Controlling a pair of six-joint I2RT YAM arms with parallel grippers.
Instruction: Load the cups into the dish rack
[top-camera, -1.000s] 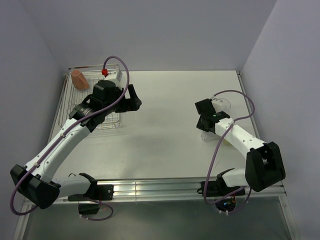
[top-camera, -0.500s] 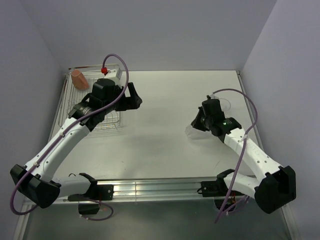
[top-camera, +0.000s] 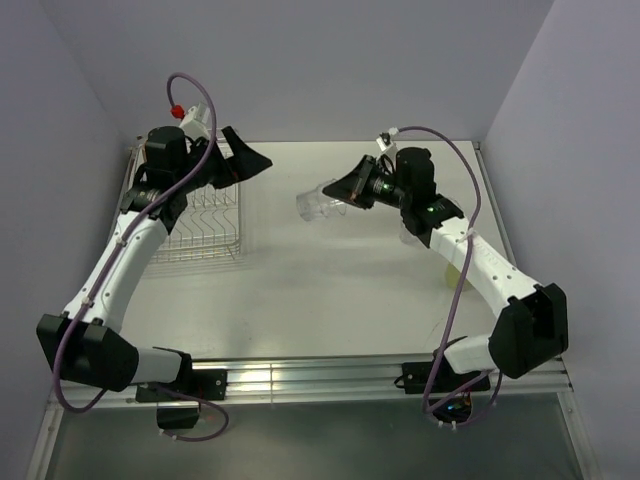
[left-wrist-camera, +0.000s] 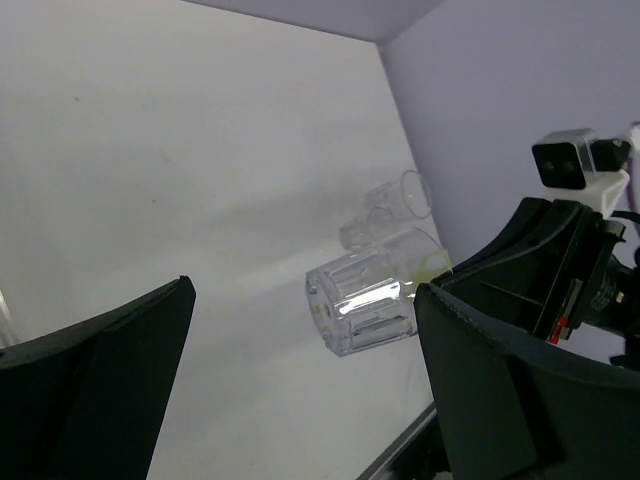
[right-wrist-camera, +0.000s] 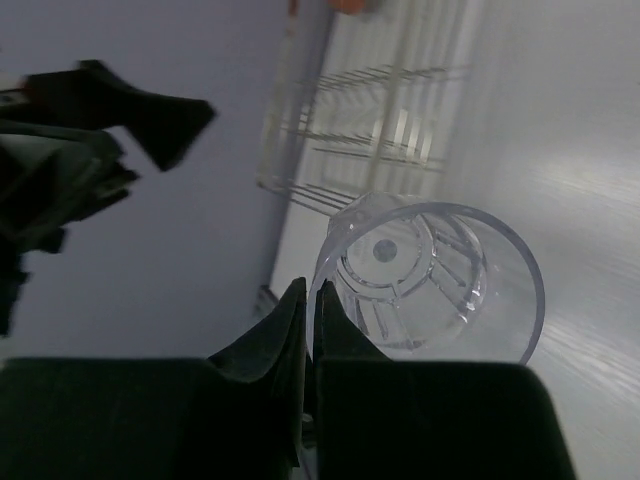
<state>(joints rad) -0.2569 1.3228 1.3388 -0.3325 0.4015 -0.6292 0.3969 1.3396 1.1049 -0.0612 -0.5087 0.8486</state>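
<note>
Silver wire dish rack (top-camera: 200, 225) is sitting at the far left of the white desk (top-camera: 330, 290). The left arm (top-camera: 120, 260) is hovering over the rack's far end, its left jaws standing wide apart and gripping nothing. The right arm (top-camera: 470, 260) is extending toward the desk's middle, its right jaws pinching shut on the rim of a clear tumbler (top-camera: 318, 203). That tumbler is hanging on its side above the desk, its base pointing toward the rack and well apart from it. A second clear tumbler (left-wrist-camera: 395, 200) is resting on the desk near the right wall. A sliver of orange mug (right-wrist-camera: 348, 5) is showing past the rack's tines.
</note>
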